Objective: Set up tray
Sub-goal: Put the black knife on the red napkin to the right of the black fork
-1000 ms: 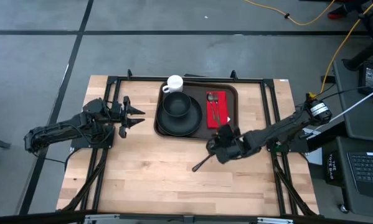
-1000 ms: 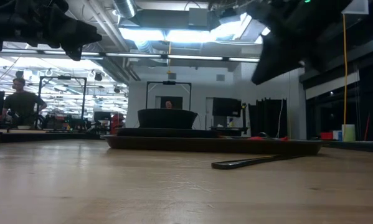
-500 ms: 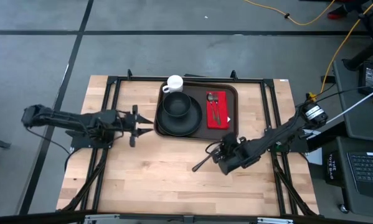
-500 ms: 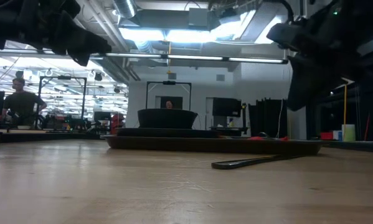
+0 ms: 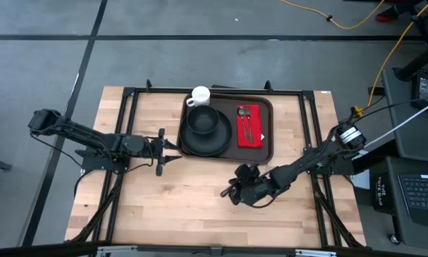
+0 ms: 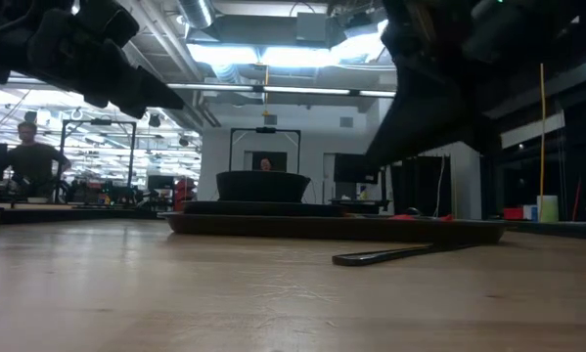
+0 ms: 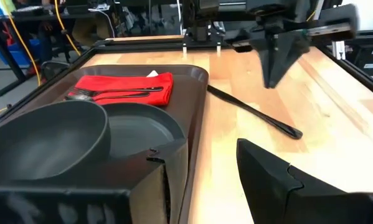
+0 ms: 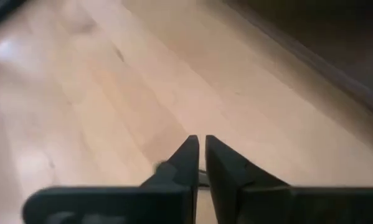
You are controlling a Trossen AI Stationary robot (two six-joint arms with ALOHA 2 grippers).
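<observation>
The dark brown tray (image 5: 265, 146) lies at the table's far middle. It bears a black plate (image 5: 199, 146) with a bowl (image 5: 203, 120), and a red napkin (image 5: 248, 127) with cutlery on it. A dark utensil (image 7: 254, 112) lies flat on the wood just near of the tray. My left gripper (image 5: 168, 152) is open and level at the tray's near left corner (image 7: 195, 146). My right gripper (image 5: 234, 192) hovers over the utensil's (image 5: 224, 193) near end. Its fingers (image 8: 187, 160) point down at a slant and are shut on nothing. My left gripper has one finger (image 7: 164, 177) standing in front of the tray's left rim by the near left corner, and the other (image 7: 279, 180) over bare wood. Whether the first finger touches the rim, I cannot tell.
A white mug (image 5: 200, 96) stands at the tray's far left corner. Black frame rails (image 5: 124, 121) run along the table's left, right and far sides. Bare wood (image 5: 199, 214) fills the near half of the table. A person (image 6: 28, 161) shows in the room behind.
My left gripper has swung toward the table's near edge, gone right toward the tray and come down a little, staying open. My right gripper has gone toward the near edge and left, sinking and tipping further down, to stand over the utensil. The utensil has not moved.
</observation>
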